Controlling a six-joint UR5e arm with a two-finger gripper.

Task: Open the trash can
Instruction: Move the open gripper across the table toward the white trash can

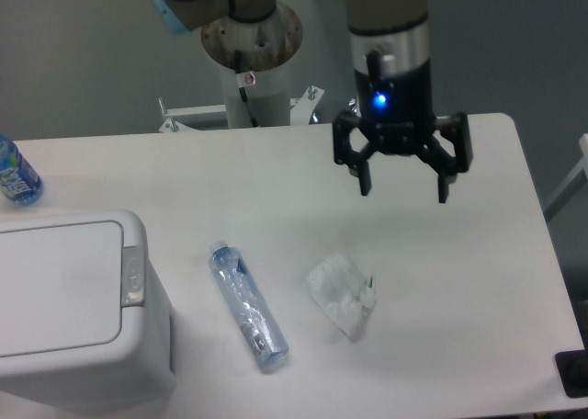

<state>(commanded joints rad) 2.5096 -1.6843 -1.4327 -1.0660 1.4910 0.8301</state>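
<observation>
The bin [69,313] sits at the near left corner of the table [478,281], lid flat and closed, its grey latch [134,277] on the right edge of the lid untouched. So nothing of the job is done yet: the can is shut. The gripper [402,194] hangs over the far right part of the table, well apart from the bin, fingers spread wide and holding nothing, a blue light glowing on its wrist. Between it and the bin lie a clear bottle [248,306] on its side and a crumpled wrapper [343,295], both just resting on the tabletop. Another bottle [16,174] peeks in at the far left edge. What is left looks like everything: the arm has to cross leftward and nearer over the clutter, come down on that grey latch and press it so the lid springs up. The spread fingers will likely need closing to push cleanly.
</observation>
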